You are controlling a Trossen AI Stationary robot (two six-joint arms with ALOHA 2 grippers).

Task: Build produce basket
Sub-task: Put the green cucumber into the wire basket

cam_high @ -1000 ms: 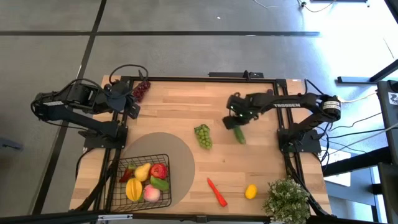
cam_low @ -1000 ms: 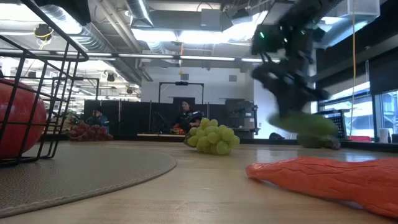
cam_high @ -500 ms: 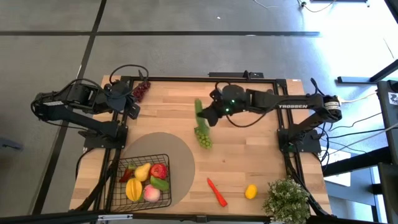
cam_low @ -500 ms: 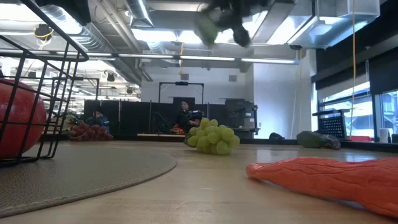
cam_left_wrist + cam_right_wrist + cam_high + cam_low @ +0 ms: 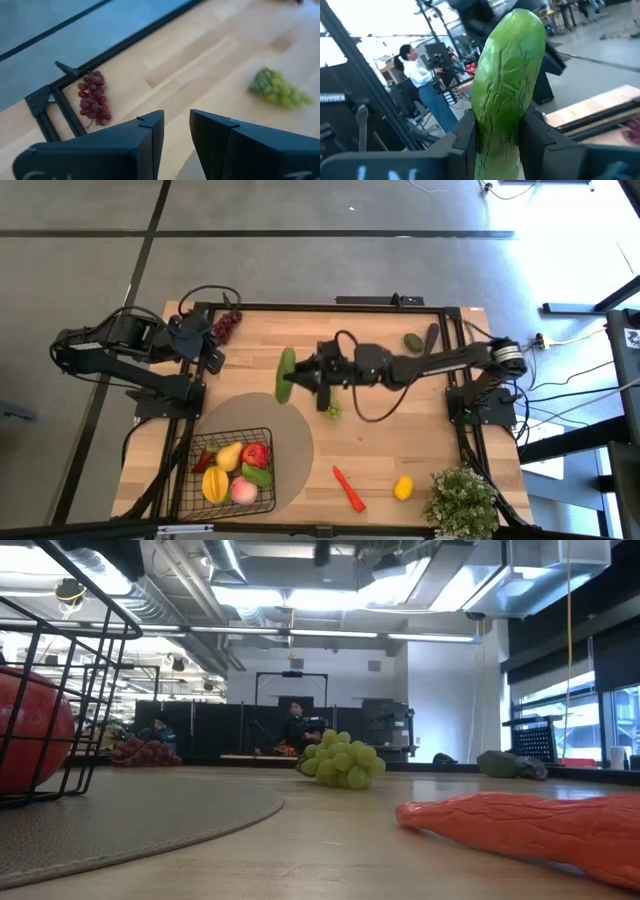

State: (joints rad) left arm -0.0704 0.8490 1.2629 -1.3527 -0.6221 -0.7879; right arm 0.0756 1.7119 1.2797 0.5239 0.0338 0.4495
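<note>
- R gripper (image 5: pixel 300 376), clamped on cucumber (image 5: pixel 286 374), had swung from table's right to mid-air near mat (image 5: pixel 290 425).
- Basket (image 5: pixel 232 472) next; drop not yet done.
- L gripper (image 5: pixel 175 131) part-open, empty, by red grapes (image 5: pixel 93 98).

Red grapes (image 5: pixel 92 99) and green grapes (image 5: pixel 280 88) lie well apart on the table (image 5: pixel 210 55).

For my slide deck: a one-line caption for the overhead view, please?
Right gripper carries a cucumber toward the basket; left gripper waits by the purple grapes.
</note>
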